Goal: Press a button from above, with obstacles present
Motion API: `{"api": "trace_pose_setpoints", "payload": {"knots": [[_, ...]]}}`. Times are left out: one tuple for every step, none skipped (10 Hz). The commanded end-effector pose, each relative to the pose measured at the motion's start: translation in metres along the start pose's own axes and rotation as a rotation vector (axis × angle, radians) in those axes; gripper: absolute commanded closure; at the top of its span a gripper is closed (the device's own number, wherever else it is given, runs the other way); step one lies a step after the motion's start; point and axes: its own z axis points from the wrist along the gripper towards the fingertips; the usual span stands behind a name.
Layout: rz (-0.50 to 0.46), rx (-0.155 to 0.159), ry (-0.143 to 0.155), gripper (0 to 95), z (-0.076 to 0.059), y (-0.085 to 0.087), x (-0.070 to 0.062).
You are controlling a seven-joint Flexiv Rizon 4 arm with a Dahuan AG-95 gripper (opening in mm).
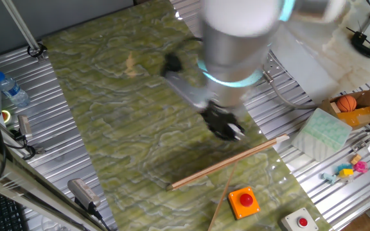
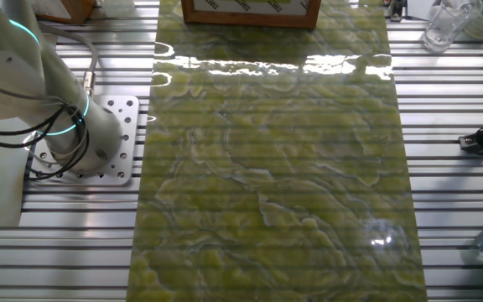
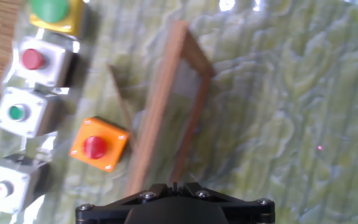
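Button (image 1: 243,202) lies past standing frame (image 1: 229,164) from tool (image 1: 225,128) (well apart).

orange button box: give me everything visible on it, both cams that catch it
The orange button box is a small square housing, plastic by its look, with a round red cap on top, not visibly pressed. It sits flat on the green patterned mat, near its edge. A wooden frame stands just beyond it; a thin stick runs alongside, contact unclear. In the hand view, nothing rests on it.
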Motion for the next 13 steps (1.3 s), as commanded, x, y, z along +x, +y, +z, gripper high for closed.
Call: {"api": "trace_pose_setpoints", "payload": {"knots": [[0.014,0.001,0.005,95.0,-0.004,0.023,-0.001],[0.018,0.001,0.004,95.0,-0.005,0.029,-0.003],[0.022,0.005,0.002,95.0,-0.006,0.032,-0.004],[0.014,0.009,-0.006,95.0,-0.006,0.032,-0.004],[-0.057,0.024,-0.01,95.0,-0.006,0.032,-0.004],[-0.144,0.026,-0.017,95.0,-0.006,0.032,-0.004],[-0.262,0.026,-0.016,95.0,-0.006,0.032,-0.004],[-0.277,0.019,-0.019,95.0,-0.006,0.032,-0.004],[-0.303,0.006,-0.027,95.0,-0.006,0.032,-0.004],[-0.388,0.001,-0.031,95.0,-0.005,0.036,-0.004],[-0.427,0.001,-0.031,95.0,-0.005,0.047,-0.004],[-0.431,0.003,-0.03,95.0,-0.006,0.06,-0.005],[-0.449,0.004,-0.026,95.0,-0.005,0.078,-0.003]]}}
